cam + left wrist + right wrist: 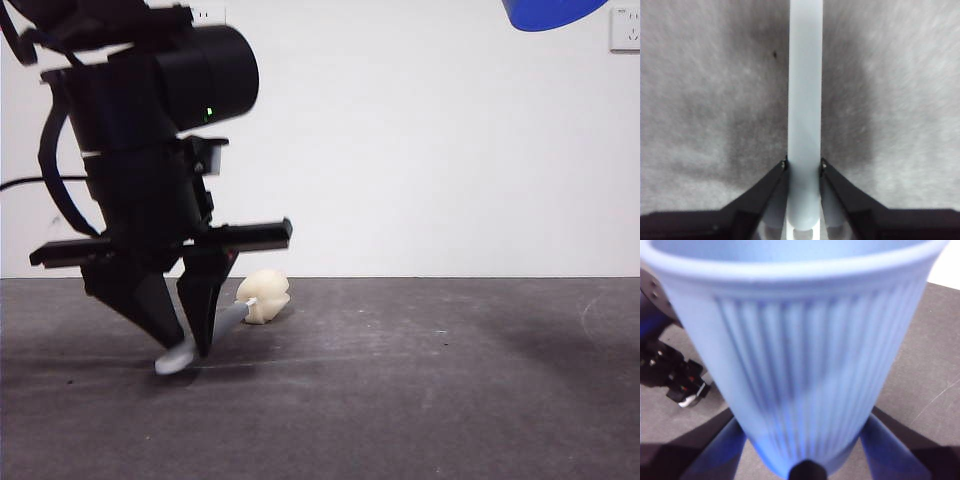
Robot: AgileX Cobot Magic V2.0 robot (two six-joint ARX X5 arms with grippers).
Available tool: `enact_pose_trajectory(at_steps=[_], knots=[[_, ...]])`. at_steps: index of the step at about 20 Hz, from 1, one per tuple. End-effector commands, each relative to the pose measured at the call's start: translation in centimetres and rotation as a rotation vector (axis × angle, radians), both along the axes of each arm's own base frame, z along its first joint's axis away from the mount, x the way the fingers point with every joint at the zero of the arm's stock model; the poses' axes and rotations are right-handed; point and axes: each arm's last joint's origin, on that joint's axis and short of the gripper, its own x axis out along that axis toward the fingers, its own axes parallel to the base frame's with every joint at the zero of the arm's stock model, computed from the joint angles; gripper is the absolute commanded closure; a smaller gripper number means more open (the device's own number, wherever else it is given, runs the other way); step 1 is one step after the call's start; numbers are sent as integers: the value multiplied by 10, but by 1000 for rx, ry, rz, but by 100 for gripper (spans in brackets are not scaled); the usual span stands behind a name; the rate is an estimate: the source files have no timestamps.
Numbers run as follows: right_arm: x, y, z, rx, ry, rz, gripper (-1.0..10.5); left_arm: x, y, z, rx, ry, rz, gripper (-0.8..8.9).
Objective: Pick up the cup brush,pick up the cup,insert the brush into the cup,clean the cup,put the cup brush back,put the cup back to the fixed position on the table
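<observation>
The cup brush lies on the dark grey table, its cream sponge head toward the back and its pale looped end near the front. My left gripper stands over it at the left, jaws shut on the grey handle close to the looped end. My right gripper is shut on the blue ribbed cup and holds it high in the air; only the cup's bottom shows at the top right of the front view.
A white wall with a socket stands behind the table. The left arm's black body shows beside the cup in the right wrist view.
</observation>
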Motion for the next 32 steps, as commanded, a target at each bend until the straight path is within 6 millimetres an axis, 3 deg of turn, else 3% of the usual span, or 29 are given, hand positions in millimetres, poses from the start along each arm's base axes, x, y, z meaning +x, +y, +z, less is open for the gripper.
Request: enact_pose_trajectory(at_steps=[1, 6, 7, 9, 10, 15, 18, 20, 25, 29, 32], knots=[[0, 0, 2, 25, -1, 0, 963, 0, 0, -13, 28, 32, 10, 821], [-1, 1, 2, 36, 11, 17, 963, 0, -1, -15, 11, 40, 24, 808], [-1, 1, 2, 36, 11, 17, 963, 0, -1, -15, 2, 56, 17, 751], [-1, 1, 2, 39, 13, 15, 963, -1, -2, -16, -6, 66, 12, 433], [-1, 1, 2, 44, 16, 12, 963, -1, -2, -16, -10, 72, 8, 364], [6, 9, -3, 38, 20, 9, 963, -2, -1, -4, -19, 50, -86, 366], [23, 26, -19, 58, -7, -15, 963, -9, 6, 31, -61, -59, -134, 366], [37, 36, -39, 19, -29, -45, 963, -20, 15, 66, -117, -172, -166, 366], [66, 45, -95, 19, -36, -116, 963, -67, 51, 144, -254, -425, -206, 367], [90, 48, -129, -5, -12, -174, 963, -114, 89, 178, -314, -545, -221, 369], [109, 50, -151, 3, 2, -191, 963, -142, 111, 186, -331, -572, -225, 369]])
